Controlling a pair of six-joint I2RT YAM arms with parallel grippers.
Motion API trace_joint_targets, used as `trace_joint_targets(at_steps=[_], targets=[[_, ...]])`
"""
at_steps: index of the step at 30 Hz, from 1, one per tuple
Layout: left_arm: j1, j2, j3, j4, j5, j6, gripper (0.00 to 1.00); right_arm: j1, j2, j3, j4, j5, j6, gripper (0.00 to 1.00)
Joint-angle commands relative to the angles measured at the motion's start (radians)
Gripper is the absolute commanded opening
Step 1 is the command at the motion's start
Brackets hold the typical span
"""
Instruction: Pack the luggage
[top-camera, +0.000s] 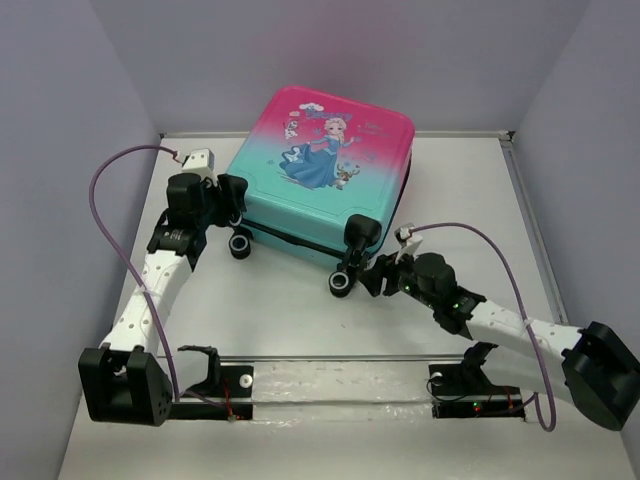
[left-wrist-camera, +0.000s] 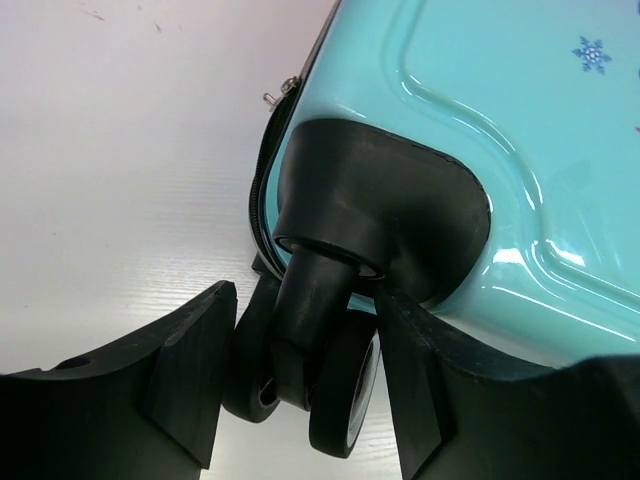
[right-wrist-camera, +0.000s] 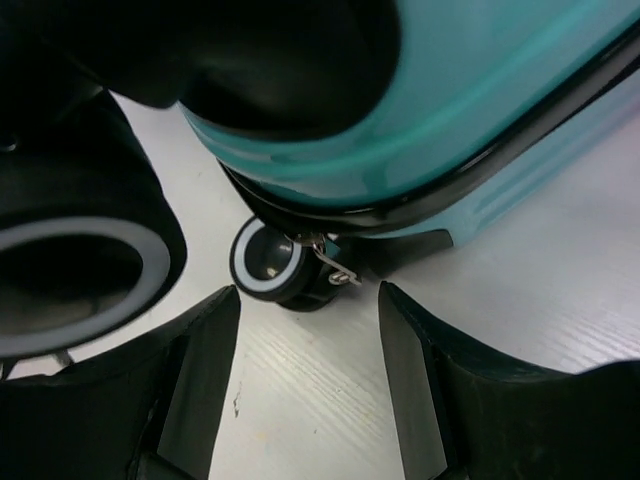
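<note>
The luggage (top-camera: 320, 150) lies flat and zipped shut at the back of the table, its pink-to-teal princess print facing up and its black wheels toward me. My left gripper (top-camera: 232, 200) is at its near left corner. In the left wrist view the teal shell (left-wrist-camera: 450, 80) fills the top, and the left gripper (left-wrist-camera: 305, 300) is open around a black double wheel (left-wrist-camera: 330, 380), one finger to each side. My right gripper (top-camera: 375, 272) sits low by the near right wheel (top-camera: 341, 284). In the right wrist view this gripper (right-wrist-camera: 308, 295) is open over bare table, just short of a metal zipper pull (right-wrist-camera: 335, 265) and a small wheel (right-wrist-camera: 268, 262) under the shell (right-wrist-camera: 480, 80).
Grey walls close in the white table (top-camera: 300, 320) on the left, back and right. A large wheel (right-wrist-camera: 80, 270) stands close at the left of the right wrist view. Another zipper pull (left-wrist-camera: 278, 92) sticks out at the suitcase's seam. Both arm bases are on a rail (top-camera: 330, 395) at the near edge.
</note>
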Motion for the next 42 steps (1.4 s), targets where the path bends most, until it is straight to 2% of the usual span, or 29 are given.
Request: trace_joint_targets(at_steps=[1,5,8,9,11,12,15,18,19,20,21,23,24,25,27,28,29,30,33,35,36,37,38,39,41,42], targets=[[-0.062,-0.024,-0.036,-0.032,0.183,-0.079,0.06,0.001,0.052,0.024,0.169,0.154,-0.050,0.63],[-0.079,-0.062,-0.046,-0.018,0.214,-0.099,0.06,0.001,0.120,0.037,0.238,0.208,-0.074,0.63],[-0.098,-0.065,-0.049,-0.015,0.235,-0.107,0.06,0.001,0.180,0.049,0.306,0.222,-0.090,0.57],[-0.104,-0.067,-0.051,-0.012,0.237,-0.107,0.06,0.001,0.192,0.049,0.350,0.245,-0.090,0.48],[-0.113,-0.074,-0.057,-0.012,0.234,-0.108,0.06,-0.008,0.205,0.020,0.414,0.266,-0.073,0.37],[-0.121,-0.079,-0.059,-0.012,0.236,-0.110,0.06,-0.008,0.203,0.008,0.442,0.297,-0.062,0.23],[-0.136,-0.090,-0.072,-0.001,0.246,-0.121,0.06,-0.008,0.203,-0.068,0.624,0.308,-0.039,0.07],[-0.153,-0.100,-0.089,0.034,0.292,-0.151,0.06,0.047,0.208,-0.091,0.657,0.352,-0.018,0.07],[-0.180,-0.100,-0.094,0.051,0.309,-0.168,0.06,0.137,0.218,-0.083,0.662,0.392,-0.022,0.07],[-0.217,-0.105,-0.095,0.066,0.305,-0.186,0.06,0.264,0.265,-0.063,0.684,0.529,-0.046,0.07],[-0.217,-0.105,-0.097,0.066,0.305,-0.187,0.06,0.265,0.299,-0.063,0.709,0.623,-0.054,0.07],[-0.277,-0.117,-0.099,0.103,0.311,-0.226,0.06,0.378,0.382,-0.031,0.760,0.800,-0.080,0.07],[-0.300,-0.122,-0.102,0.111,0.305,-0.240,0.06,0.468,0.478,0.022,0.816,0.964,-0.118,0.07],[-0.346,-0.125,-0.105,0.126,0.297,-0.257,0.06,0.502,0.528,0.050,0.867,1.018,-0.166,0.07],[-0.387,-0.136,-0.114,0.192,0.297,-0.308,0.06,0.564,0.627,0.096,1.034,1.094,-0.406,0.07],[-0.420,-0.140,-0.120,0.219,0.292,-0.318,0.06,0.575,0.722,0.128,1.259,1.139,-0.603,0.07],[-0.429,-0.142,-0.120,0.226,0.288,-0.326,0.06,0.587,0.750,0.142,1.360,1.158,-0.646,0.07],[-0.437,-0.142,-0.128,0.240,0.289,-0.346,0.06,0.587,0.764,0.188,1.360,1.165,-0.672,0.07],[-0.460,-0.153,-0.135,0.283,0.305,-0.377,0.06,0.587,0.794,0.213,1.346,1.060,-0.668,0.07],[-0.478,-0.156,-0.131,0.296,0.306,-0.386,0.06,0.587,0.791,0.239,1.248,0.988,-0.573,0.07],[-0.499,-0.157,-0.126,0.298,0.303,-0.391,0.06,0.578,0.762,0.260,1.038,0.871,-0.514,0.07],[-0.510,-0.159,-0.123,0.299,0.302,-0.397,0.06,0.567,0.743,0.303,0.937,0.789,-0.434,0.07],[-0.521,-0.162,-0.122,0.309,0.300,-0.403,0.06,0.558,0.734,0.317,0.876,0.720,-0.360,0.07],[-0.544,-0.165,-0.118,0.315,0.300,-0.409,0.06,0.549,0.734,0.326,0.852,0.554,-0.297,0.07],[-0.564,-0.183,-0.114,0.322,0.288,-0.426,0.06,0.536,0.737,0.392,0.788,0.417,-0.224,0.07],[-0.572,-0.189,-0.108,0.327,0.288,-0.432,0.06,0.536,0.752,0.414,0.763,0.279,-0.211,0.07]])
